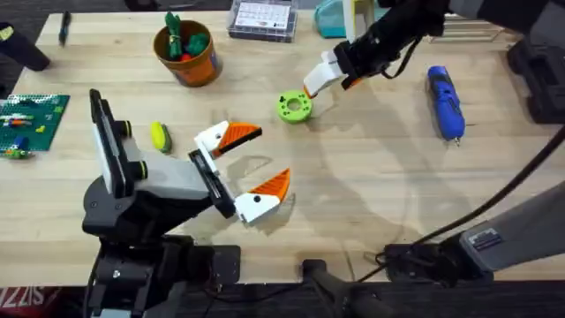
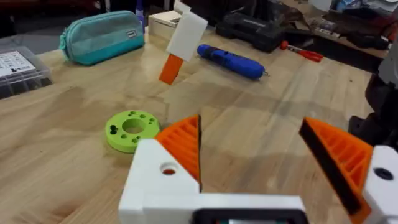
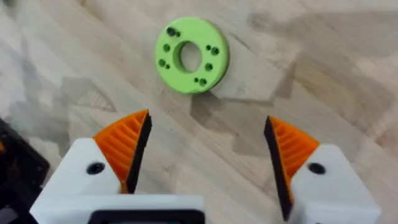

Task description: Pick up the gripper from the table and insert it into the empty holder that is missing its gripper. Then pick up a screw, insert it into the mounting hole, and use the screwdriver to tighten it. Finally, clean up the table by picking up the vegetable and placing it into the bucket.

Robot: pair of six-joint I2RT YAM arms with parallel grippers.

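Observation:
My left gripper (image 1: 269, 155) (image 2: 249, 124) stands open low over the table's middle, an orange ribbed wedge on each white block. Open too, my right gripper (image 1: 318, 81) (image 3: 206, 121) hangs just above the table beside a round green disc with holes (image 1: 293, 107) (image 3: 191, 55), both its pads orange. A loose gripper piece, an empty holder and a screw are out of view. The blue screwdriver (image 1: 446, 102) (image 2: 231, 61) lies at the right. The yellow-green vegetable (image 1: 160, 137) lies left of my left gripper. The orange bucket (image 1: 185, 49) stands at the back left.
A clear parts box (image 1: 262, 18) and a teal pouch (image 1: 331, 18) (image 2: 102, 37) sit along the back edge. A green brick plate (image 1: 31, 119) lies at the far left, a black case (image 1: 538, 71) at the far right.

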